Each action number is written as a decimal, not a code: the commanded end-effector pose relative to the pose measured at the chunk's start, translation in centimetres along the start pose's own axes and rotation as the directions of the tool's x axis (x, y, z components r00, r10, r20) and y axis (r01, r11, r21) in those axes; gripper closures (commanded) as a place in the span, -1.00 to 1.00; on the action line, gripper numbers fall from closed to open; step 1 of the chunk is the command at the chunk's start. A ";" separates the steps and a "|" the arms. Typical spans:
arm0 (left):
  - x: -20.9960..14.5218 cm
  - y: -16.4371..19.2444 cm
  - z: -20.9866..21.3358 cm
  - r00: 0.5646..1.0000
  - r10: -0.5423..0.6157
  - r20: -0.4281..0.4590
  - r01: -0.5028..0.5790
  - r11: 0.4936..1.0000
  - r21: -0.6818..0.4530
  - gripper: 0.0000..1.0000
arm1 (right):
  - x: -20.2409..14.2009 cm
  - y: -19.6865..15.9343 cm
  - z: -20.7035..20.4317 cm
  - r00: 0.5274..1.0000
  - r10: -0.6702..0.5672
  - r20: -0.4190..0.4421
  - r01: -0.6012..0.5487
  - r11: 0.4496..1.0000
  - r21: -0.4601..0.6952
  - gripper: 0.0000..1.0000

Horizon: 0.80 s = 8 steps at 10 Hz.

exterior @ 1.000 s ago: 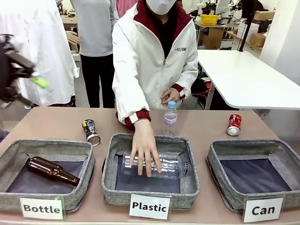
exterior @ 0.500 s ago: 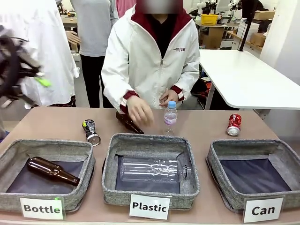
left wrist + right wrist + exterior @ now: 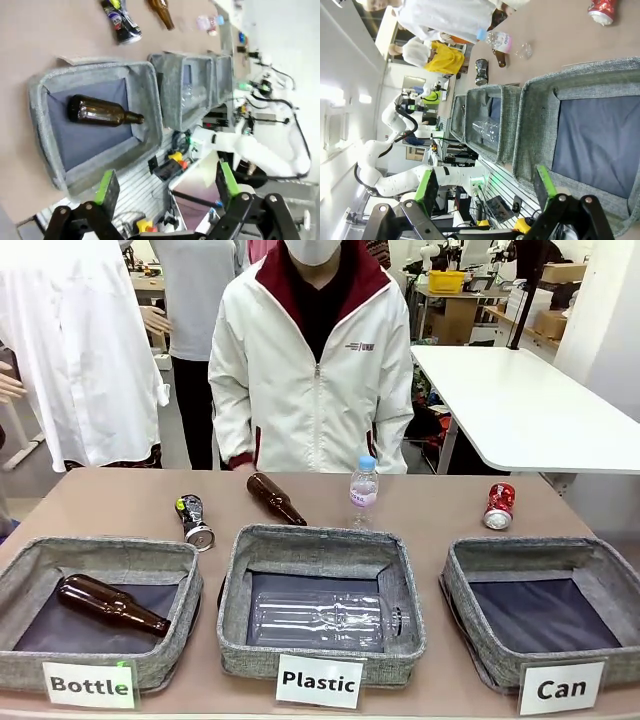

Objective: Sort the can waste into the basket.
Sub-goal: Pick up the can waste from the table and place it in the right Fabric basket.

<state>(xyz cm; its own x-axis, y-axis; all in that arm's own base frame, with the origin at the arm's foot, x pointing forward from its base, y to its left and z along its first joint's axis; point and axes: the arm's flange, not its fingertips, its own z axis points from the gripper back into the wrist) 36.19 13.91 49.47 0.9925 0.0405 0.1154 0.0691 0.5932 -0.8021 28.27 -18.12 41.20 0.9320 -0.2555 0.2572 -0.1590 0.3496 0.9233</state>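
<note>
Our left gripper (image 3: 166,182) and right gripper (image 3: 485,184) hang empty, jaws spread. In the front view the red can (image 3: 499,506) lies right of centre, above the basket (image 3: 530,550), and the dark can (image 3: 193,521) left of centre. Both look light, thin and slick, so we pinch their crumpled middles.

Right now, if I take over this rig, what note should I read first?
Left claw: open, holds nothing.
Right claw: open, holds nothing.
Red can lies on the table beyond the Can basket.
Dark can lies on the table beyond the Bottle basket.
Done: no can is in the Can basket yet.
Left: pick both cans and drop them there.
</note>
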 end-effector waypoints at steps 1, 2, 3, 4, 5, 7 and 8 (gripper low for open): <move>3.8 -5.8 -6.4 0.999 0.019 -0.032 -0.014 0.988 0.154 -1.00 | 0.2 0.1 0.0 0.999 0.028 0.017 -0.029 0.999 0.021 -1.00; 5.9 -8.4 -9.5 0.998 0.023 -0.066 -0.007 0.970 0.241 -1.00 | 0.2 0.1 0.0 0.999 0.028 0.017 -0.029 0.999 0.021 -1.00; 8.2 -10.9 -13.3 0.993 0.059 -0.100 -0.022 0.942 0.334 -1.00 | 0.2 0.1 0.0 0.999 0.028 0.017 -0.029 0.999 0.021 -1.00; 10.0 -12.6 -16.6 0.988 0.078 -0.135 -0.019 0.920 0.392 -1.00 | 0.2 0.1 0.0 0.999 0.028 0.017 -0.029 0.999 0.021 -1.00; 11.6 -13.5 -19.7 0.989 0.114 -0.099 -0.058 0.892 0.449 -1.00 | 0.2 0.1 0.0 0.999 0.028 0.017 -0.029 0.999 0.021 -1.00; 14.0 -14.3 -25.1 0.987 0.162 -0.001 -0.136 0.828 0.545 -1.00 | 0.2 0.1 0.0 0.999 0.028 0.017 -0.029 0.999 0.021 -1.00; 14.8 -14.2 -27.0 0.984 0.171 0.045 -0.165 0.793 0.586 -1.00 | 0.2 0.1 0.0 0.999 0.028 0.017 -0.029 0.999 0.021 -1.00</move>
<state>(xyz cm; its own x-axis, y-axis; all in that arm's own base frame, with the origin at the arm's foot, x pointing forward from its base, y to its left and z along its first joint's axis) 51.61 -15.24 46.62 0.9926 0.1218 0.0038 -0.1116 0.9212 -0.3728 28.25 -18.13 41.22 0.9318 -0.2556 0.2578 -0.1594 0.3498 0.9231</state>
